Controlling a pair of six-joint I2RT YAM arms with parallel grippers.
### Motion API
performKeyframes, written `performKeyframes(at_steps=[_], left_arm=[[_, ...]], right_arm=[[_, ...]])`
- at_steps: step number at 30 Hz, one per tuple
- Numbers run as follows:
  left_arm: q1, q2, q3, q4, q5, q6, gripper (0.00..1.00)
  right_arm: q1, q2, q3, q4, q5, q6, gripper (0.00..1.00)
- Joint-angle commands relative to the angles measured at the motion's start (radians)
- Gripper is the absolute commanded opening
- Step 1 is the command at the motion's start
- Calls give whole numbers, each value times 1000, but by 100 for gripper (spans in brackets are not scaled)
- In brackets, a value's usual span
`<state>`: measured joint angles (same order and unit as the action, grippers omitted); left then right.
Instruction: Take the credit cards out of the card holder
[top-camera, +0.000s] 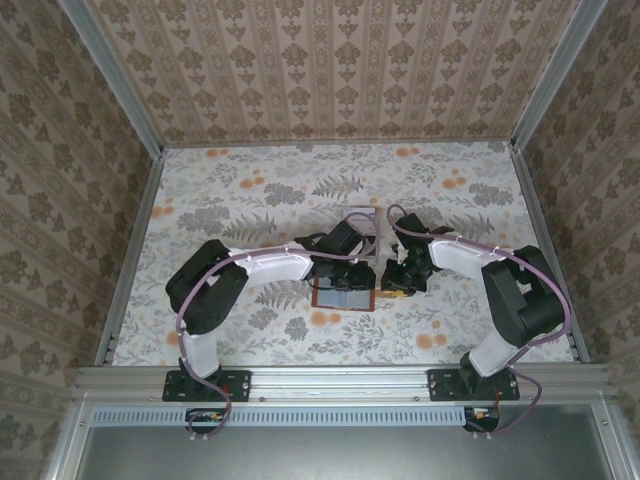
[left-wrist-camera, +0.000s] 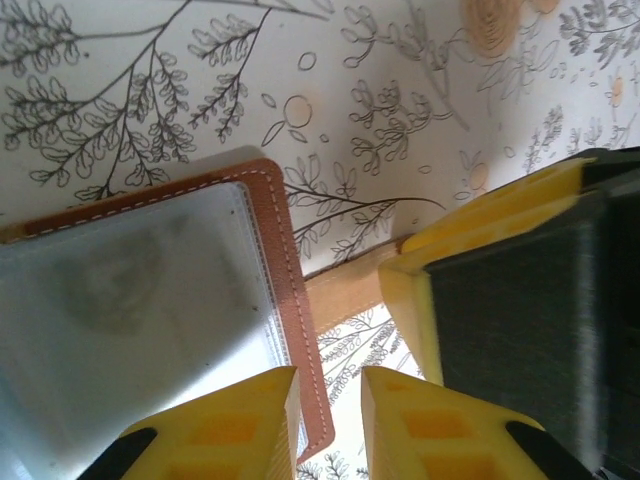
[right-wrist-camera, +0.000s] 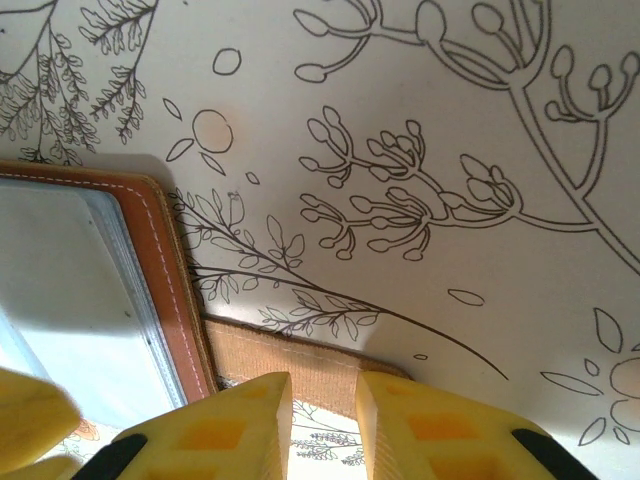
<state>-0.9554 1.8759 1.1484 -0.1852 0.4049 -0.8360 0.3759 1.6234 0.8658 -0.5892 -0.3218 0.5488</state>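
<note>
The brown card holder (top-camera: 343, 296) lies open on the flowered table between the two arms. In the left wrist view its stitched brown edge (left-wrist-camera: 285, 250) frames a clear pocket with a pale grey face behind it; I cannot make out separate credit cards. My left gripper (top-camera: 340, 272) hangs over the holder's right edge, and its fingertips (left-wrist-camera: 328, 378) stand a narrow gap apart with the brown edge running between them. The tan strap (right-wrist-camera: 300, 365) sticks out to the right. My right gripper (right-wrist-camera: 323, 382) sits over it, narrowly open, and one right finger (left-wrist-camera: 405, 300) rests at the strap's end.
A clear plastic tray (top-camera: 357, 214) lies just behind the grippers. Metal rails (top-camera: 130, 250) and patterned walls close the table on three sides. Bare tablecloth stretches to the left, the right and the far side.
</note>
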Motion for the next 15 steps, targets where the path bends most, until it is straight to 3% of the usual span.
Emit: performKeyframes(at_steps=[1, 8, 15], left_arm=[[-8, 26, -9, 35, 31, -28, 24], [-9, 56, -9, 40, 44, -28, 24], [-11, 46, -9, -65, -34, 20, 24]], right_arm=[[6, 15, -7, -13, 29, -13, 26], [6, 13, -10, -13, 29, -15, 26], [6, 14, -14, -12, 30, -16, 26]])
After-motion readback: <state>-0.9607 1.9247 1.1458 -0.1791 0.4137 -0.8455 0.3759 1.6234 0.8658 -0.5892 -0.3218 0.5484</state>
